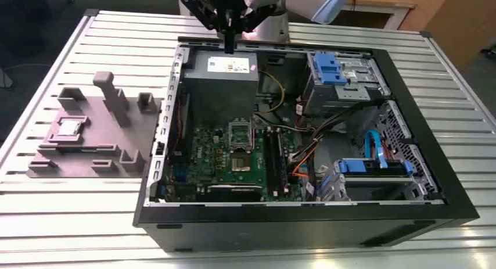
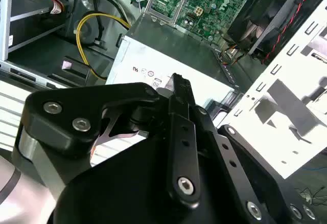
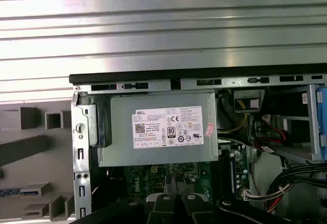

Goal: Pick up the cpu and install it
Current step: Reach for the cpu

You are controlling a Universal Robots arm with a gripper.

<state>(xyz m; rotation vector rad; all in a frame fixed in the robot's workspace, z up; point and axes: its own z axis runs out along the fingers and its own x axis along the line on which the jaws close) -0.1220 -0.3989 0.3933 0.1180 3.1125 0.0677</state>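
The cpu (image 1: 69,128) lies flat in a recess of the grey fixture (image 1: 116,142), on the exterior view's left, well apart from the case (image 1: 310,222) and from my pincer (image 1: 230,47). The pincer hangs over the far wall of the case, above the power supply (image 1: 225,77), its fingers drawn narrow with nothing between them. Inside the case the socket (image 1: 241,162) sits on the green board (image 1: 209,158), with black memory sticks (image 1: 273,158) just beside it and loose cables (image 1: 310,140) near.

I see three risks from here. The fixture's upright posts (image 1: 116,100) stand close to the chip, so a careless descent could knock a finger against one. The chip is thin and smooth, and I judge an uneven grip would tilt it or let it slip. A tilted or turned chip at the socket could damage the contacts, and the sticks and cables leave little room to correct.

The worktop (image 1: 78,222) is slatted bare metal, bright with glare, and a dropped chip could catch in a groove. Behind it stands wooden furniture (image 1: 457,19).
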